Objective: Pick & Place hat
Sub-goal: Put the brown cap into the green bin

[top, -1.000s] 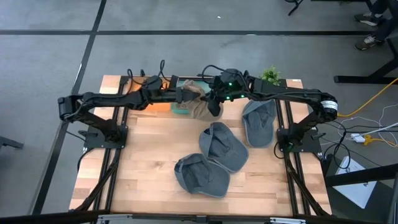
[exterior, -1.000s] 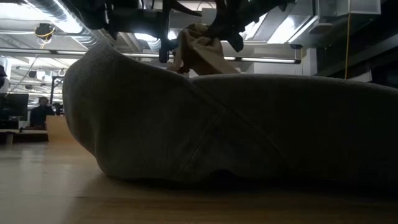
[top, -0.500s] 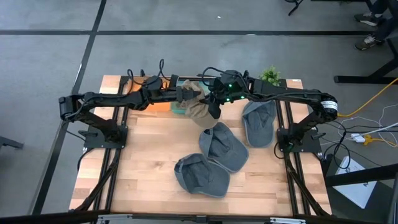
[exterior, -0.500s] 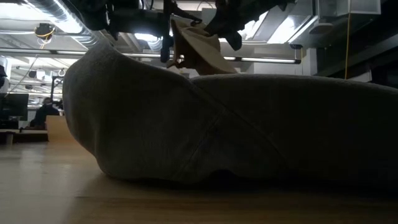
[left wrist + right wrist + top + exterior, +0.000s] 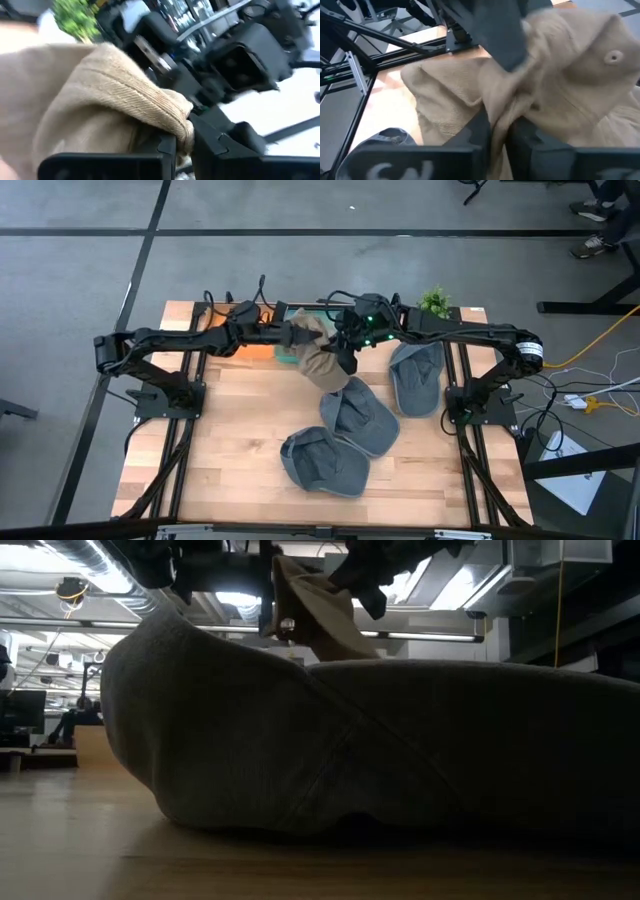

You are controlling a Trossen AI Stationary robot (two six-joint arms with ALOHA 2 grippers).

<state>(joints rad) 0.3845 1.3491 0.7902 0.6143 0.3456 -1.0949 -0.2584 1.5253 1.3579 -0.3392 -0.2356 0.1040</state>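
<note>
Above the table's back edge, both the left gripper (image 5: 298,336) and right gripper (image 5: 343,352) clamp the crumpled tan hat (image 5: 320,358).

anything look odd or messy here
The tan hat hangs crumpled in the air, pinched by both the left gripper and right gripper. Three grey hats lie upside down, two overlapping, on the table.

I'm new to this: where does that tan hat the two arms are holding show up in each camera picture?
High view: tan hat at table's far middle.
Low view: top centre, above a grey hat.
Left wrist view: fills the left.
Right wrist view: fills the centre and right.
Shared landmark: both grippers pinching it.
</note>
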